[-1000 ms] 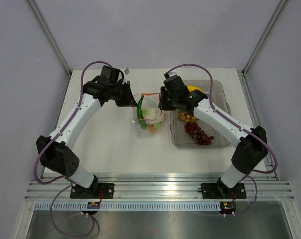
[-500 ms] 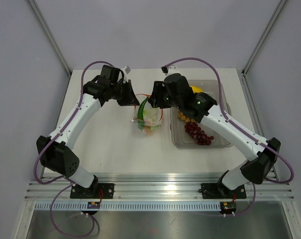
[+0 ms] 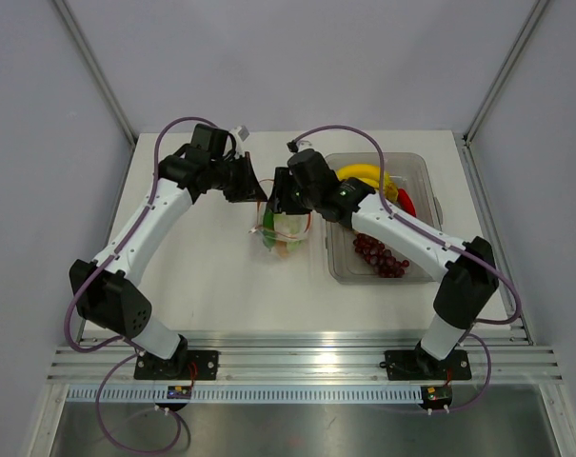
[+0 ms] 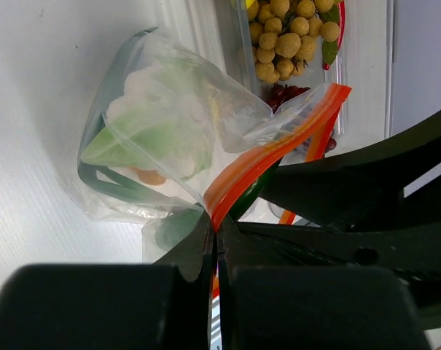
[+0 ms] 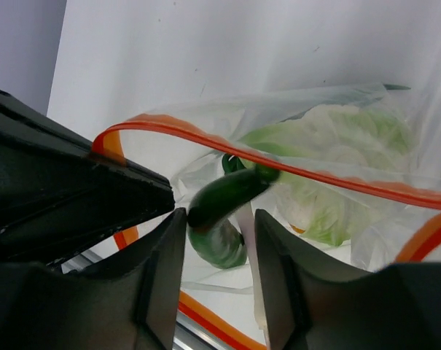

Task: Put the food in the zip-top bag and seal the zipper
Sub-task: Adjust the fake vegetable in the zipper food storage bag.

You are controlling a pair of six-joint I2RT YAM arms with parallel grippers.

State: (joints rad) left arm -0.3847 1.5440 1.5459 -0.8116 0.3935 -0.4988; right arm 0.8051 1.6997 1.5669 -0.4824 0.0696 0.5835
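Note:
The zip-top bag [image 3: 288, 231] lies at the table's middle with green vegetables, a white bulb and an orange piece [image 4: 149, 176] inside. My left gripper [image 3: 251, 187] is shut on the left end of the zipper [image 4: 278, 149] and holds the mouth up. My right gripper [image 3: 280, 197] is open over the mouth, its fingers on either side of a dark green vegetable [image 5: 227, 193] that pokes out under the zipper [image 5: 315, 176]. Yellow bananas [image 3: 364, 174], the red chilli [image 3: 407, 203], dark red grapes [image 3: 381, 257] and the brown ball cluster [image 4: 282, 36] lie in the tub.
The clear rigid tub [image 3: 421, 176] stands right of the bag, close to it. The right arm reaches across the tub's middle. A metal frame post rises at each back corner of the table.
My right gripper has swung left from the tub's edge to the bag's mouth, uncovering the bananas and chilli. My left gripper has kept its hold in place.

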